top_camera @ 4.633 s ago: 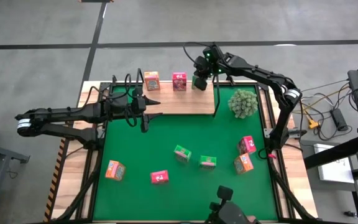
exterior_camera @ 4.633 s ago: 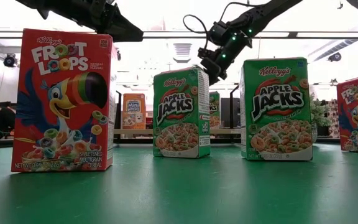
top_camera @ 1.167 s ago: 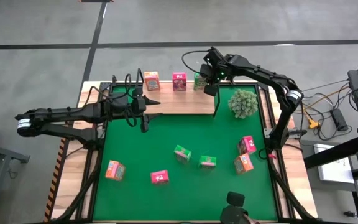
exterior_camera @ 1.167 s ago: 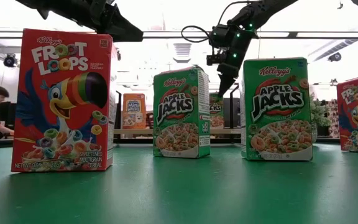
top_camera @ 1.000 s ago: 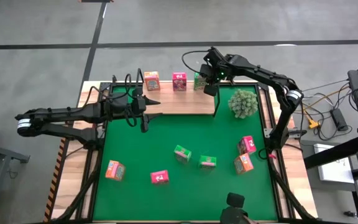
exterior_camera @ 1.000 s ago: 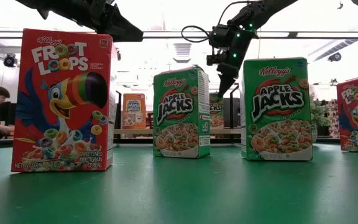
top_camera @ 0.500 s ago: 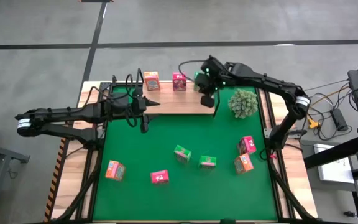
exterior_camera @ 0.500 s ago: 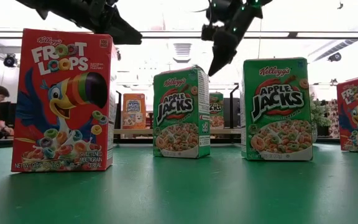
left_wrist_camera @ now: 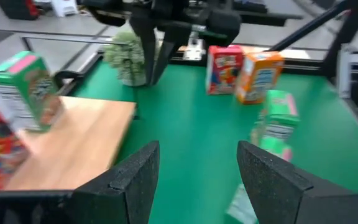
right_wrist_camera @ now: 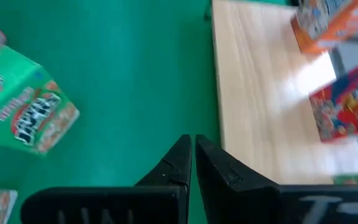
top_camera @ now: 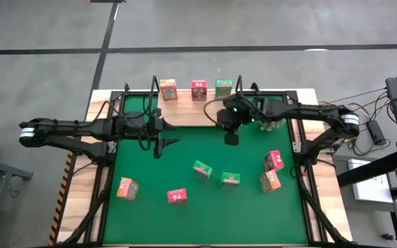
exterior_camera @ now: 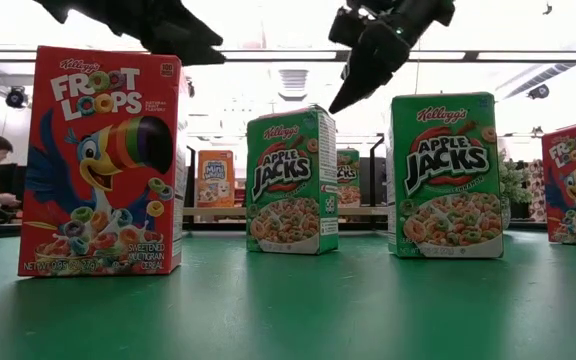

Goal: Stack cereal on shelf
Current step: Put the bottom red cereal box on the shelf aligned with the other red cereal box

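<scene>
On the green mat [top_camera: 185, 158] nearest you, six cereal boxes stand loose. Beyond them your right tool [top_camera: 231, 137] hovers pressed together, empty; the left tool [top_camera: 165, 142] is spread. Farthest, the shelf [top_camera: 191, 110] holds orange [top_camera: 168, 89], pink [top_camera: 198, 89] and green [top_camera: 223, 87] boxes; the low and right wrist views show their labels.

My two arms are dark, slender and many-jointed, each with a pale grey band near its outer end, at the far left and far right of the high view. Loose black cables loop over both forearms. My left hand [top_camera: 164, 142] is matt black with two broad, wedge-shaped fingers [left_wrist_camera: 131, 178] that show as blunt slabs at the bottom of the left wrist view. My right hand [top_camera: 231, 138] is equally black; a small green light glows on its wrist, and its fingers [right_wrist_camera: 179, 163] taper to narrow points.
</scene>
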You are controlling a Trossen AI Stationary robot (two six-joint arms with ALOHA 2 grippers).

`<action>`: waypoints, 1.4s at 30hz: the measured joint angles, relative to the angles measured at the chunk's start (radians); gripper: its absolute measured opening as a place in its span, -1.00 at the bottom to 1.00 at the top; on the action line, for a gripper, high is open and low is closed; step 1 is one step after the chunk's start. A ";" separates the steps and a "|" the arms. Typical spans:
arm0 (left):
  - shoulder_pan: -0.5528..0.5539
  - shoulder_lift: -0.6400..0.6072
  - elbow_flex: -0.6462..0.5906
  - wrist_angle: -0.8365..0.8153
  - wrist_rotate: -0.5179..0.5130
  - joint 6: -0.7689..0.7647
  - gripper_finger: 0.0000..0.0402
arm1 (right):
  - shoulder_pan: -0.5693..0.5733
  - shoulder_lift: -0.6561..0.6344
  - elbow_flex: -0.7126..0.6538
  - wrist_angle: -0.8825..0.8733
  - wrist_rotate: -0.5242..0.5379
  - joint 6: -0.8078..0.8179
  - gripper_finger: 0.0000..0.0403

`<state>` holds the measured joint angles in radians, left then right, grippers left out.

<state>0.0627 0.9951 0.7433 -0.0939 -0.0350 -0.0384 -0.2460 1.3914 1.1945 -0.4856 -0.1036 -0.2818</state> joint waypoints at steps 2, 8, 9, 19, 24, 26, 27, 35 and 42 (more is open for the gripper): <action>-0.024 0.000 0.000 0.008 0.000 -0.021 -0.01 | 0.020 -0.035 -0.070 0.101 0.001 0.002 -0.94; -0.081 0.012 0.000 0.105 0.000 -0.069 -0.01 | 0.062 -0.146 -0.254 0.392 0.001 -0.003 -0.94; -0.089 0.020 0.000 0.127 0.000 -0.071 -0.01 | 0.065 -0.163 -0.280 0.432 0.001 -0.003 -0.94; -0.141 0.108 0.051 0.187 0.002 -0.080 -0.01 | 0.076 -0.265 -0.457 0.708 -0.008 -0.051 -0.94; -0.172 0.152 0.135 0.055 0.021 -0.109 -0.01 | 0.076 -0.280 -0.489 0.774 -0.009 -0.087 -0.94; -0.189 0.176 0.189 -0.045 0.027 -0.163 -0.01 | 0.076 -0.284 -0.489 0.781 -0.009 -0.097 -0.94; -0.199 0.188 0.221 -0.102 0.028 -0.199 -0.01 | 0.076 -0.285 -0.489 0.784 -0.008 -0.099 -0.94; -0.342 0.335 0.482 -0.632 0.056 -0.482 -0.01 | 0.076 -0.294 -0.490 0.804 -0.001 -0.151 -0.94; -0.459 0.477 0.633 -0.764 0.016 -0.635 0.17 | 0.076 -0.292 -0.490 0.803 -0.001 -0.165 -0.94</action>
<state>-0.3960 1.4716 1.3767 -0.8580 -0.0190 -0.6729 -0.1703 1.0996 0.7048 0.3173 -0.1047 -0.4469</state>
